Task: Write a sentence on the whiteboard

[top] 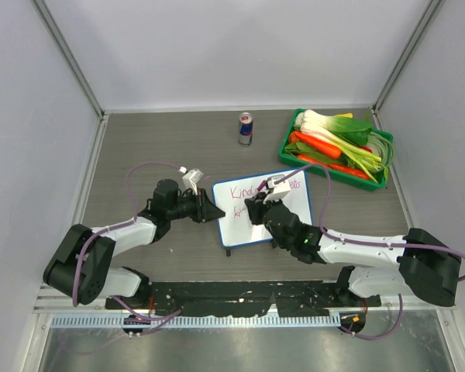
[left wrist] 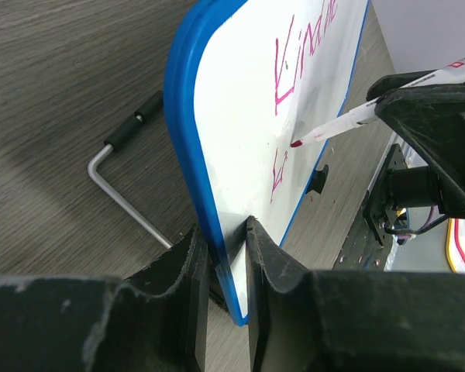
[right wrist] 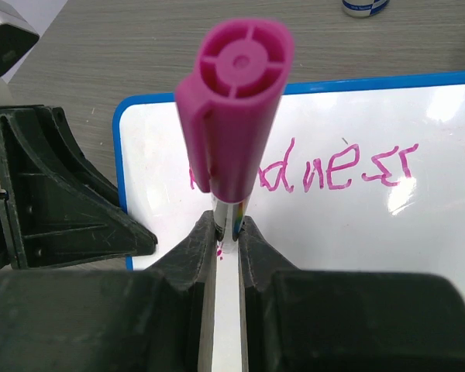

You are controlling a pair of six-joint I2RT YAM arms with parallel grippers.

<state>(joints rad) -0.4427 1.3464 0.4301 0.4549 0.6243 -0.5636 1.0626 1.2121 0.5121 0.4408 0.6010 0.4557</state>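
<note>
**Board Pinched, Marker Gripped**

Top view: the rounded, blue-rimmed whiteboard [top: 244, 231] sits on the wood-grain surface [top: 139, 139], with the left claw [top: 215, 212] at its 9 o'clock edge. Left wrist: that claw pinches the smooth rim. Right wrist: the right claw [right wrist: 227, 229] is clamped on a magenta-capped marker [right wrist: 232, 101] over the scrawled pink sentence [right wrist: 325, 167].

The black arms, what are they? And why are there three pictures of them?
They are two robot arms bolted to a table. One picture looks down from above; the other two come from a small camera on each wrist. The left gripper pinches the edge of a blue-rimmed whiteboard. The right gripper holds a pink marker, its tip close to the pink words already written. Farther back sit a drink can and a green tray of vegetables.
</note>
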